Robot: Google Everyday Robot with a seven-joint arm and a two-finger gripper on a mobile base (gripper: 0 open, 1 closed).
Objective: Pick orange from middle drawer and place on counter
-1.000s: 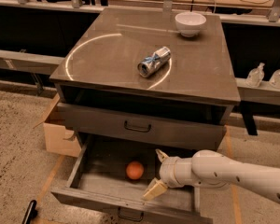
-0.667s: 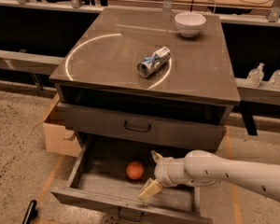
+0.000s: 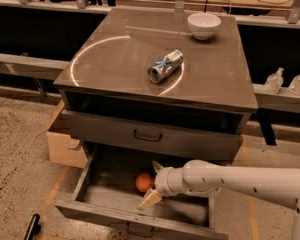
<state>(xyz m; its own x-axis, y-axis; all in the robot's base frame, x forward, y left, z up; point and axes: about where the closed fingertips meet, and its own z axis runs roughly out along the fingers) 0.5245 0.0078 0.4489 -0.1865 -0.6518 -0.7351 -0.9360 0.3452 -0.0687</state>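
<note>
The orange [image 3: 143,182] lies on the floor of the open middle drawer [image 3: 95,199], about midway back. My gripper [image 3: 153,183] reaches in from the right on a white arm [image 3: 240,181]. Its fingers are spread, one tip [image 3: 156,166] above and behind the orange, the other [image 3: 150,199] in front of it, so the orange sits at the mouth between them. The counter [image 3: 120,64] is the cabinet's glossy grey-brown top with a curved light reflection.
On the counter lie a tipped silver can [image 3: 165,66] and a white bowl [image 3: 204,25] at the back right. A shut drawer front [image 3: 148,135] with a black handle hangs just above the open drawer. A cardboard box [image 3: 65,146] stands left of the cabinet. Two bottles [image 3: 287,81] stand at the right.
My gripper has moved left inside the drawer, closer to the orange, until its spread fingers flank it. The orange has not moved.
</note>
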